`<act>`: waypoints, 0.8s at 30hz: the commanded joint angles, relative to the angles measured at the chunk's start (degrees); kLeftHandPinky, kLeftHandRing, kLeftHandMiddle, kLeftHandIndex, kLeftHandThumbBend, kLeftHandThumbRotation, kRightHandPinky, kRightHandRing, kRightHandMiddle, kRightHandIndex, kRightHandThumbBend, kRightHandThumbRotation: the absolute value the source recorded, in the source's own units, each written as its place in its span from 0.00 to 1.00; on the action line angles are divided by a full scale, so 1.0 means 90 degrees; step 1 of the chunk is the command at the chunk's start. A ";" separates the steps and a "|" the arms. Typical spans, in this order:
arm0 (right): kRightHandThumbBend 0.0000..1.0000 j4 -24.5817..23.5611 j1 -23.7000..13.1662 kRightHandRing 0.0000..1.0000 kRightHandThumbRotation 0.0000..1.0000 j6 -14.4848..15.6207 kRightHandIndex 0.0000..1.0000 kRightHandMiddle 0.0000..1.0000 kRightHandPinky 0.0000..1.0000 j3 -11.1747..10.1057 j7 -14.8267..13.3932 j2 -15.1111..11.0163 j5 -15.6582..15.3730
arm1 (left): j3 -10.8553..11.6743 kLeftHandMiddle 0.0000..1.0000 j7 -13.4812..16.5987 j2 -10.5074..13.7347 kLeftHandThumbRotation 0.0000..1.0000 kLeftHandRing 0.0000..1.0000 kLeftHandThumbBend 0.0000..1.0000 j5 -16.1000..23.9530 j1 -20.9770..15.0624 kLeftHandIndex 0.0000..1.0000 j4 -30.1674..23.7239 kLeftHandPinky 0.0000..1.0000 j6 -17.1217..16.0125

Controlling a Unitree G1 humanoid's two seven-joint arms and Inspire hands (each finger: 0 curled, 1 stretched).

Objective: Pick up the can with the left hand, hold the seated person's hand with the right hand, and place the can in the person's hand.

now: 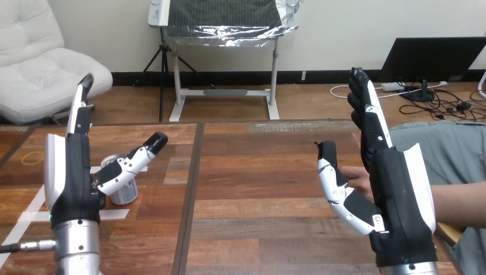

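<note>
The can [125, 193] is seen standing upright on the worktop [258, 172] just beyond the thumb of the left robot hand [71, 177], which is held spread and empty, while the right robot hand [398, 195] is held spread beside the person's hand [358, 179], well apart from the can.

Wooden table [258, 172]. Can [124, 195] upright on it. Dark seam [192, 189] right of can. White tape strips [34, 207] around can base. Yellow band [32, 154] flat, further left of can.
</note>
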 commanded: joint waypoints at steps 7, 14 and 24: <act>0.07 -0.0380 -0.0134 1.00 0.00 0.0101 1.00 1.00 1.00 -0.0073 -0.0048 0.0150 -0.0032 | -0.0263 0.99 0.0207 0.0587 0.57 0.99 0.98 0.0509 -0.0943 0.99 0.0883 0.94 0.0173; 0.08 -0.0480 -0.0099 1.00 0.00 0.0243 1.00 1.00 1.00 -0.0067 -0.0033 0.0146 -0.0070 | -0.0482 1.00 0.0627 0.0919 0.63 1.00 0.99 0.1042 -0.1232 1.00 0.1393 0.96 0.0182; 0.08 -0.0418 -0.0142 1.00 0.00 0.0155 1.00 1.00 1.00 -0.0092 -0.0029 0.0101 -0.0017 | -0.1023 1.00 0.1779 0.1411 0.80 1.00 0.98 0.2258 -0.1667 1.00 0.2077 1.00 0.0563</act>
